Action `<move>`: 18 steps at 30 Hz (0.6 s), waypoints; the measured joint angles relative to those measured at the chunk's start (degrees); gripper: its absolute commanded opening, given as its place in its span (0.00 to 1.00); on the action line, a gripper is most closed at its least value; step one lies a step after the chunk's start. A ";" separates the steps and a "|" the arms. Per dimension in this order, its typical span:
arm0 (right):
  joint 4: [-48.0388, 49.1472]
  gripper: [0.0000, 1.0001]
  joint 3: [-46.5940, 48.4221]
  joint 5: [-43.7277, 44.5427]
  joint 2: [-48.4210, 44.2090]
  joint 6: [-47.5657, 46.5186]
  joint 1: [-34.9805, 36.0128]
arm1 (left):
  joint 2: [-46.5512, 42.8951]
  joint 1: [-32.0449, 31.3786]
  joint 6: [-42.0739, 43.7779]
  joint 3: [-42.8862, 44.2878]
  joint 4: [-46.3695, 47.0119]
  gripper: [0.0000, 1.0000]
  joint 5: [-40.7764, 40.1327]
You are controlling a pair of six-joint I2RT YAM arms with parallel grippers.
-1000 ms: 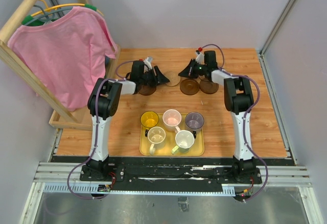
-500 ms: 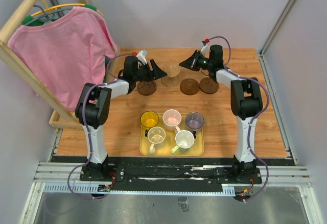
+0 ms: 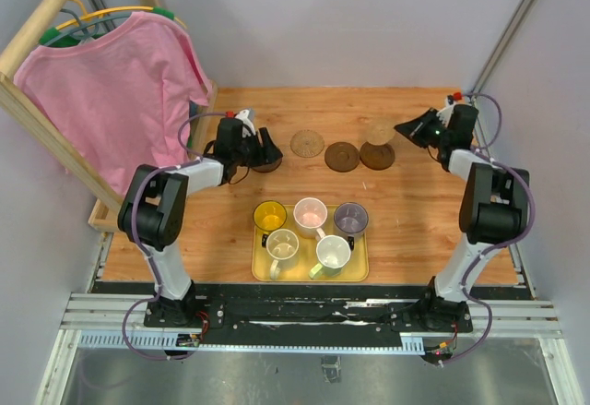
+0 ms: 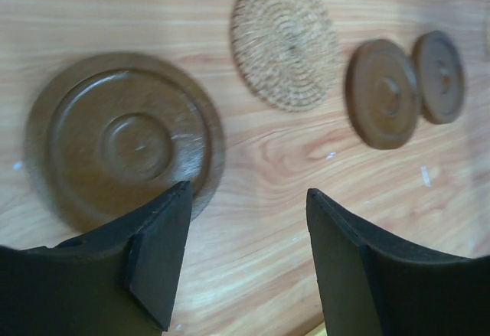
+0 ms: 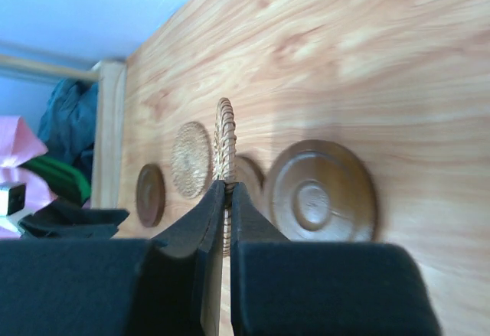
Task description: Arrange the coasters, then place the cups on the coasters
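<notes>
Four coasters lie in a row on the wooden table. From the left they are a dark one (image 3: 270, 164) (image 4: 126, 137), a woven tan one (image 3: 307, 143) (image 4: 285, 41) and two dark brown ones (image 3: 342, 156) (image 3: 376, 156). My left gripper (image 3: 265, 152) (image 4: 249, 198) is open just above the leftmost dark coaster's near edge and holds nothing. My right gripper (image 3: 403, 131) (image 5: 227, 187) is shut on a second woven coaster (image 3: 380, 132) (image 5: 224, 141), held edge-on above the right end of the row. Several cups stand on the yellow tray (image 3: 261, 267), among them yellow (image 3: 270, 214), pink (image 3: 310, 211) and grey-purple (image 3: 350, 217).
A pink shirt (image 3: 111, 91) hangs on a wooden rack (image 3: 37, 114) at the left, its base along the table's left side. Grey walls close in the back and right edges of the table.
The arms have drawn apart. The left gripper pulled back left over the dark coaster and opened. The right swung right with a woven coaster. One woven coaster now lies flat in the row.
</notes>
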 measured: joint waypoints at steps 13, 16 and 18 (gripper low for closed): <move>-22.38 0.01 -3.10 20.98 -10.32 -16.35 -3.74 | -1.22 0.15 3.43 -1.88 -5.81 0.63 -10.78; -25.86 0.01 -3.10 23.74 -8.79 -17.16 -3.74 | -1.22 0.15 3.58 -1.88 -5.86 0.63 -11.30; -27.17 0.01 -3.10 25.03 -7.87 -17.27 -3.74 | -1.22 0.15 3.76 -1.88 -5.90 0.64 -11.58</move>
